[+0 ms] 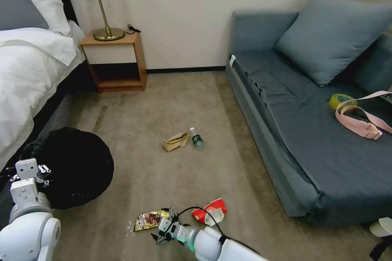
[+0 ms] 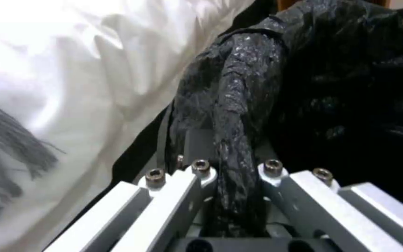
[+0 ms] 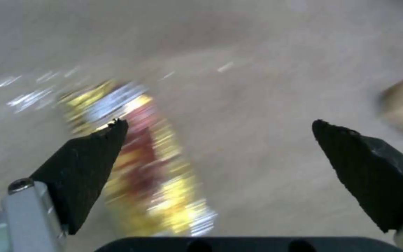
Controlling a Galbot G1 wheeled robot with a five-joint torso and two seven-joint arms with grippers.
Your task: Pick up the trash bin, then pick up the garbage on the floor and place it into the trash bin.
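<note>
On the carpet near the robot's base: right gripper (image 1: 165,228) low, fingers spread wide, holding nothing, gold wrapper (image 1: 150,220) just beside and partly under one pad (image 3: 87,164). Left gripper (image 2: 232,196) clamped on a fold of the black bag at the rim of the bin (image 1: 75,163), bin at the robot's left beside the bed (image 1: 28,73). Red-and-white wrapper (image 1: 210,211) just right of the gripper; paper bag (image 1: 175,141) and bottle (image 1: 197,138) touching or nearly so, well ahead mid-floor. Risks, judged: wrapper off-centre between the jaws, so closing may only catch an edge or push the foil flat along the carpet; flat foil gives little to pinch. Hold on bag film alone, if no rim is under it, may slip or drag the liner out of the bin. Count: bin 1; garbage 4 (wrappers 2, paper bag 1, bottle 1), none binned as far as visible.
</note>
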